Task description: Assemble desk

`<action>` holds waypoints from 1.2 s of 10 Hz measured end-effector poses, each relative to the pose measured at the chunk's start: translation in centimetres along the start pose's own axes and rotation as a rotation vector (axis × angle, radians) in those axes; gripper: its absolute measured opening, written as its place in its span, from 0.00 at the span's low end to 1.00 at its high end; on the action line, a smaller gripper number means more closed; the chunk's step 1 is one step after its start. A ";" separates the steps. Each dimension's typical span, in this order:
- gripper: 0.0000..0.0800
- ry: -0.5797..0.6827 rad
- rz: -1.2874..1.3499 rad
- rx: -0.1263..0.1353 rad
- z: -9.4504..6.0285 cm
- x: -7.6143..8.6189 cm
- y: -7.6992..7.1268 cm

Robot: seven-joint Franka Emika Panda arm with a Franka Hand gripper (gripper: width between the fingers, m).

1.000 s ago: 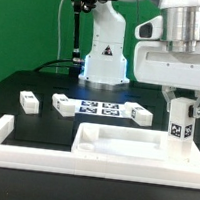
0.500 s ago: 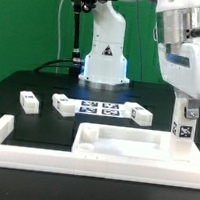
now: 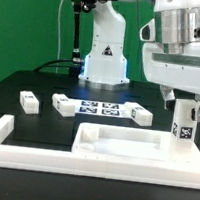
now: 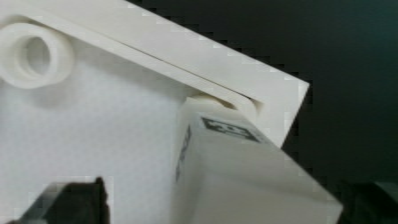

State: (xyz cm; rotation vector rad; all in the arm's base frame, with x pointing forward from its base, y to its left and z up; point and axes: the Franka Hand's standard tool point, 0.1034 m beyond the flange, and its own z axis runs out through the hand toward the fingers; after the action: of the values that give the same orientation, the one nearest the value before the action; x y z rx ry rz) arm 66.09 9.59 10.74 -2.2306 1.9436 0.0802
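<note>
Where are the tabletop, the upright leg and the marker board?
tabletop (image 3: 123, 147): exterior view, bare inner floor.
upright leg (image 3: 183, 128): exterior view, tagged front face.
marker board (image 3: 100, 108): exterior view, middle tags.

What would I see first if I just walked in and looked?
The big white robot hand, at the exterior view's right, reaches down onto the top of a white leg standing upright in a corner of the tabletop. Behind, three loose legs lie on the black table.

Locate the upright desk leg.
The upright leg stands on the exterior view's right, at the right corner of the tabletop panel, directly under the claw.
</note>
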 end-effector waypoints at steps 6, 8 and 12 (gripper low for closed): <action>0.81 0.000 0.000 0.000 0.0 0.0 0.0; 0.81 0.000 -0.220 -0.012 0.1 0.3 0.2; 0.81 0.034 -0.813 -0.063 0.2 -1.8 0.3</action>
State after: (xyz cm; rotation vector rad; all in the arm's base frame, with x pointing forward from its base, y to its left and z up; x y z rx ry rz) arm 65.57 11.33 10.81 -2.8773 0.9208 -0.0097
